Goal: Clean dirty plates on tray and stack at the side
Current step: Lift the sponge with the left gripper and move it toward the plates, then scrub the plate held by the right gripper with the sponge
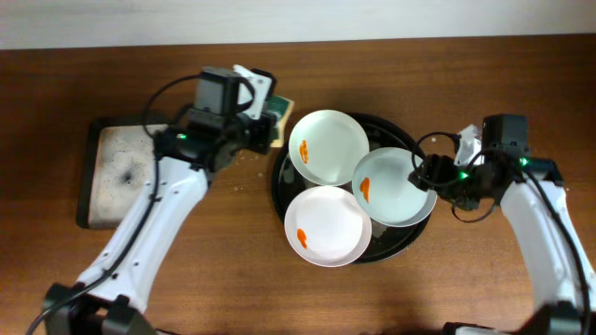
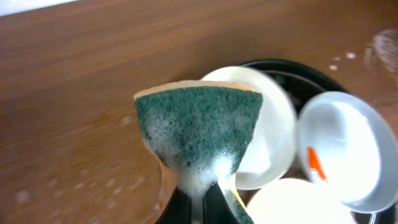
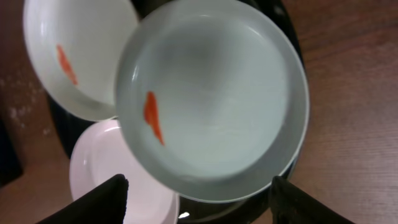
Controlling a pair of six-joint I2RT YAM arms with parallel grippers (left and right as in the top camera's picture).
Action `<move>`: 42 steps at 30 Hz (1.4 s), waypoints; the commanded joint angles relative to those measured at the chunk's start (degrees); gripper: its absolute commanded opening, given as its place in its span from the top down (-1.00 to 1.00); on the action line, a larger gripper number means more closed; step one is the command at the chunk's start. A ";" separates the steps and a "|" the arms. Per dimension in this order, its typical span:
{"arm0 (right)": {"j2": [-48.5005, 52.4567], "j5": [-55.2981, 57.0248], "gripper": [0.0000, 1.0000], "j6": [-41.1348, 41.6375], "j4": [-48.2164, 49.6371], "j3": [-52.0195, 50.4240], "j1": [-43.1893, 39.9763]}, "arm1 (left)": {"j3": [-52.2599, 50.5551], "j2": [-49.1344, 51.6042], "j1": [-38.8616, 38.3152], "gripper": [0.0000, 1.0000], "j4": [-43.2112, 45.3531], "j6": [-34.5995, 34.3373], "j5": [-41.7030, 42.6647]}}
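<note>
Caught from above at the black tray (image 1: 277, 186): loaded with three white plates, each marked by an orange smear. Top plate (image 1: 328, 147) at the tray's upper edge, bottom plate (image 1: 328, 226) at its lower edge, and blue-tinted plate (image 1: 396, 186) lying over both and reaching past the tray's right rim. Pinching a foamy green sponge (image 2: 199, 127) in the clamped left gripper (image 2: 202, 202), just off the tray's upper-left rim, with the left arm stretched diagonally from well below and left of the tray, bent at the elbow. Reaching in from the tray's right with the right arm bent and the right gripper (image 3: 199, 205) spread wide at the blue-tinted plate's outer edge. Impossible to tell whether touching it. Left of the tray, well apart, a stained grey sponge tray (image 1: 116, 172).
</note>
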 commanded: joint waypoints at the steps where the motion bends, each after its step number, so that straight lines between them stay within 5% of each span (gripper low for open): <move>1: 5.53 -10.80 -0.46 -8.41 4.07 0.72 -0.28 | 0.15 5.53 -5.29 1.00 4.85 -2.29 0.44; 4: 8.39 -8.39 -0.38 -4.85 9.16 0.72 -0.35 | 0.15 9.99 -9.01 1.00 9.60 -2.27 0.42; 9: 10.25 10.88 -0.23 3.58 6.43 0.70 -0.33 | 0.15 12.85 -11.45 1.00 10.78 -2.27 0.44; 22: 17.49 12.92 0.38 4.07 5.31 0.57 -0.39 | 0.15 13.18 -16.70 1.00 10.75 -3.21 0.63; 42: 12.46 5.03 0.28 1.01 1.81 2.03 -0.33 | 0.15 24.09 -23.30 1.00 17.81 -8.33 6.80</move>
